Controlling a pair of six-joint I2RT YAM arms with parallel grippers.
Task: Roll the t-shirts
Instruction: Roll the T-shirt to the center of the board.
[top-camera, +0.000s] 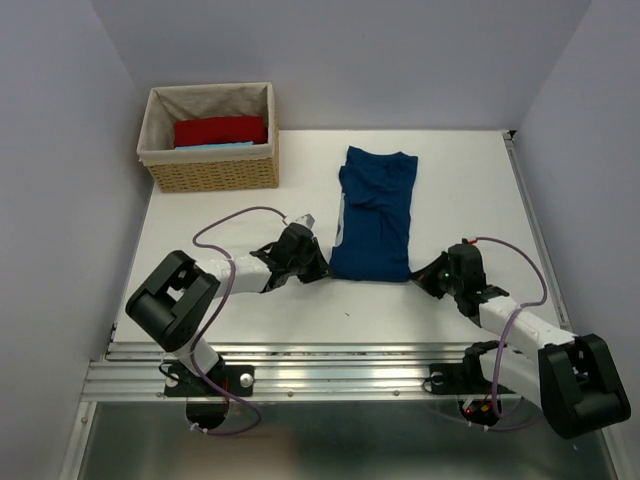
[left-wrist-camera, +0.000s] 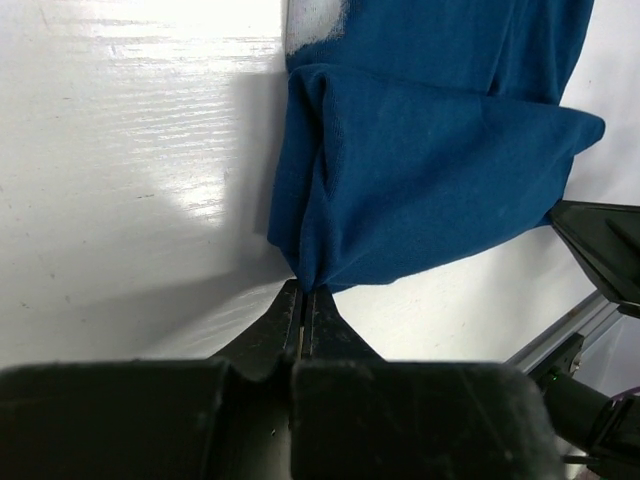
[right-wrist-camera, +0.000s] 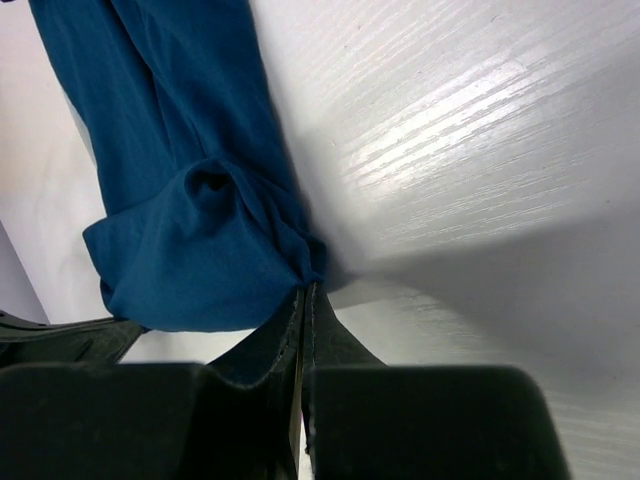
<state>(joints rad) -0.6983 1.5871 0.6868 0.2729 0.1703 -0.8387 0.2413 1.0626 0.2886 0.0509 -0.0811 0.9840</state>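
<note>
- Since the left gripper (left-wrist-camera: 303, 288) and the right gripper (right-wrist-camera: 305, 288) are each clenched on a near corner of the navy shirt (top-camera: 375, 215), both corners should be raised together and held level.
- The shirt lies as a long folded strip in the middle of the worktop (top-camera: 460, 180). The near hem is best turned over tightly and rolled away from the arms.
- Bunching shows by the left corner, so even tension is advised.
- The red piece (top-camera: 220, 130) and light-blue piece (top-camera: 215, 146) lie in the basket (top-camera: 210, 175), close together.

Right claw (right-wrist-camera: 305, 292) tight on bunched corner of navy t-shirt (right-wrist-camera: 170, 150)
</note>
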